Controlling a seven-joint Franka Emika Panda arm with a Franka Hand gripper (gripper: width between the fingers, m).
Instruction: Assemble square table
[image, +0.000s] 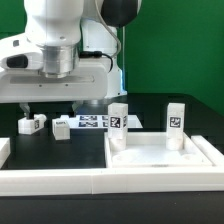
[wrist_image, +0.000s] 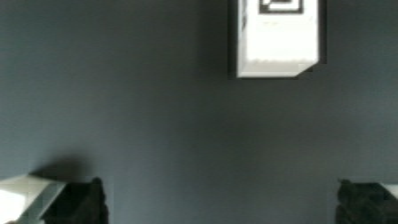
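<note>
The white square tabletop (image: 160, 158) lies at the exterior view's right, with two white tagged legs standing upright at its far corners (image: 118, 119) (image: 177, 118). Two more tagged legs lie loose on the black table at the left (image: 30, 124) (image: 60, 127). My gripper (image: 48, 100) hangs open and empty just above these loose legs. In the wrist view my gripper (wrist_image: 222, 202) shows two dark fingertips (wrist_image: 80, 200) wide apart with only bare table between them. One white leg (wrist_image: 279, 40) lies ahead of them, and another white piece (wrist_image: 18, 195) sits beside one fingertip.
The marker board (image: 95, 122) lies flat behind the loose legs. Long white rail walls run along the front (image: 60, 178) and the left edge (image: 4, 150). The robot's white base (image: 95, 45) stands at the back.
</note>
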